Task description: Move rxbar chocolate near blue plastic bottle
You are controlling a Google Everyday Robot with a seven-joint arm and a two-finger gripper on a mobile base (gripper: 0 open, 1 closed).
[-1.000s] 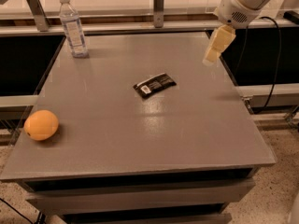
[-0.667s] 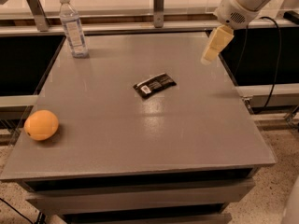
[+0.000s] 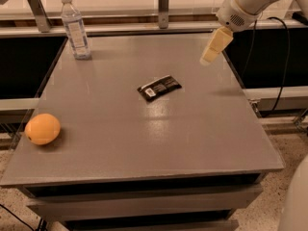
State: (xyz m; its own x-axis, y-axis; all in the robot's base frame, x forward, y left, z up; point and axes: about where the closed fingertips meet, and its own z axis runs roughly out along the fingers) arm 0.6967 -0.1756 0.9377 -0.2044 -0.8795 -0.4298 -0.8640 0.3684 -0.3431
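Camera view is showing me the gripper (image 3: 211, 47) hanging above the far right edge of the table (image 3: 144, 148), well apart from everything on it. Whether it is spread or closed I cannot tell. The rxbar chocolate (image 3: 159, 88) is lying flat and skewed near the table's middle. The blue plastic bottle (image 3: 75, 28) is standing upright at the far left corner, well apart from the bar. I am judging the grasp not yet begun. The bar is thin, so a misaligned descent could skid it away. A careless placement could knock the slim bottle over the edge behind it.
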